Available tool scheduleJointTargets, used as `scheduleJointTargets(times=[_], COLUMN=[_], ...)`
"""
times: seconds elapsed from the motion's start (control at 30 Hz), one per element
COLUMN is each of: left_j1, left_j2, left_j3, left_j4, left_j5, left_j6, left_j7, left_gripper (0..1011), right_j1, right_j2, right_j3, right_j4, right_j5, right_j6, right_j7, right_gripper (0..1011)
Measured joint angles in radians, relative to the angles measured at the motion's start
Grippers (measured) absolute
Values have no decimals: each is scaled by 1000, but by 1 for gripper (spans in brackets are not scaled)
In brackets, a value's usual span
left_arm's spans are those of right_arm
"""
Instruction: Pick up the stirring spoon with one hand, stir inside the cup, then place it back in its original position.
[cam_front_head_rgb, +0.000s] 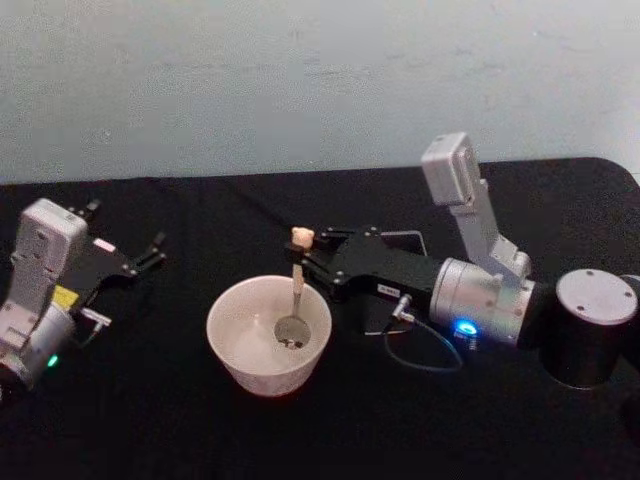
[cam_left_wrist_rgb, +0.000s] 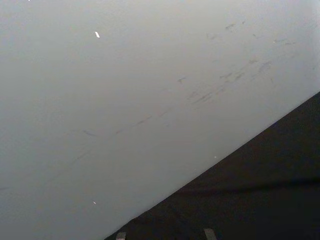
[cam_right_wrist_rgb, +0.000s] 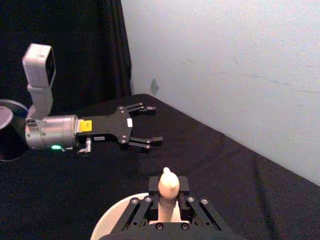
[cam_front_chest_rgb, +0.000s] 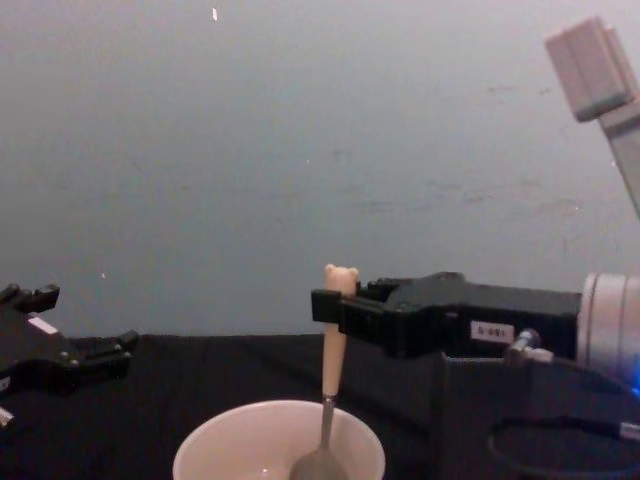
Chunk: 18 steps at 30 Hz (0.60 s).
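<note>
The cream-white cup (cam_front_head_rgb: 268, 338) (cam_front_chest_rgb: 250, 445) (cam_right_wrist_rgb: 112, 222) stands on the black table in front of me. The stirring spoon (cam_front_head_rgb: 297, 290) (cam_front_chest_rgb: 331, 345) stands nearly upright in it, its silver bowl down inside the cup and its bear head (cam_right_wrist_rgb: 168, 182) on top. My right gripper (cam_front_head_rgb: 302, 258) (cam_front_chest_rgb: 326, 305) (cam_right_wrist_rgb: 168, 194) reaches in from the right and is shut on the spoon's beige handle just below the bear head. The dark grey holder (cam_front_head_rgb: 412, 240) (cam_front_chest_rgb: 470, 410) sits under that arm, mostly hidden. My left gripper (cam_front_head_rgb: 122, 232) (cam_right_wrist_rgb: 155, 124) (cam_front_chest_rgb: 88, 320) rests open at the far left.
A grey cable (cam_front_head_rgb: 425, 355) hangs in a loop below the right wrist. The pale wall (cam_front_head_rgb: 300, 80) rises behind the table's back edge. Black cloth lies bare between the left gripper and the cup.
</note>
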Motion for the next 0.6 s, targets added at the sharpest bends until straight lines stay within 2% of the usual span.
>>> scheduleJointTargets(times=[0.2,0.6], left_j1=[0,0], left_j2=[0,0], left_j3=[0,0], left_j4=[0,0], left_j5=[0,0], left_j6=[0,0], left_j7=[0,0], left_gripper=[1001,1001], right_j1=[-16,-18], right_j2=[19,26], right_j3=[14,26], right_j4=[-37,-58], right_j5=[28,56], right_j6=[4,3], right_j7=[0,-22], right_gripper=[223,223])
